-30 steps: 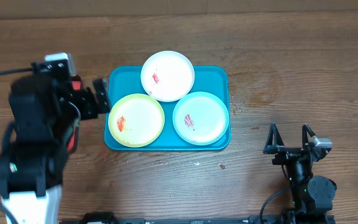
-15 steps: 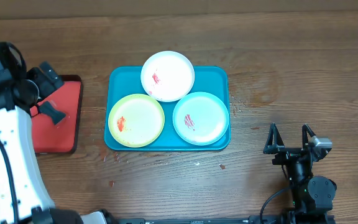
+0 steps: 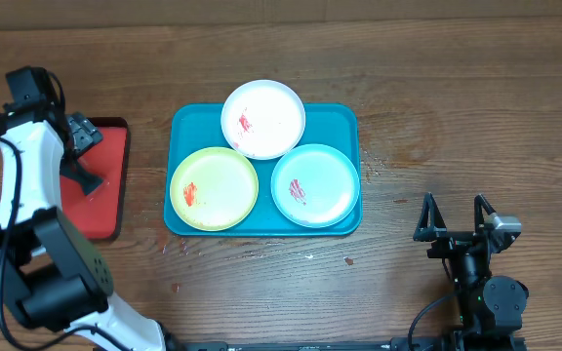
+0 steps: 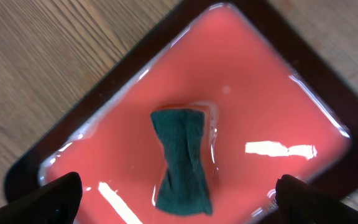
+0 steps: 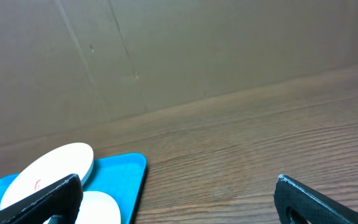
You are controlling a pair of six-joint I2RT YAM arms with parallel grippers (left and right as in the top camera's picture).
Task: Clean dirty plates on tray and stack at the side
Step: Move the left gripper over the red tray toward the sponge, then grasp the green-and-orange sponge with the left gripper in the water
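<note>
At the far left of the wooden table (image 3: 457, 97), the left arm hangs over a small red tray (image 3: 113, 200) with a dark rim. The left gripper (image 3: 84, 156) points down at the tray with its fingers spread wide, holding nothing. The left wrist view shows only the two fingertips (image 4: 58, 196), at the bottom corners. Between them a dark green sponge (image 4: 182, 158), pinched narrow at its middle, lies on the glossy red tray floor. The fingers do not touch the sponge.

To the right, near the middle of the table, sits the teal-blue tray (image 3: 344, 117), apart from the red one. All three plates are on it. The yellow-green plate (image 3: 214, 188) lies at the near left with a red smear on its left side. The white plate (image 3: 263, 118) sits at the far middle, its far edge overhanging the tray's rim and a small red smear left of its centre. Its near edge meets the other two plates. The light blue plate (image 3: 316, 184) lies at the near right, with a red smear near its middle.

A few small crumbs (image 3: 374, 161) dot the wood just right of the tray.

At the near right, the right gripper (image 3: 454, 216) hangs raised by the table edge, well apart from the tray. Its fingers are parted and empty.
</note>
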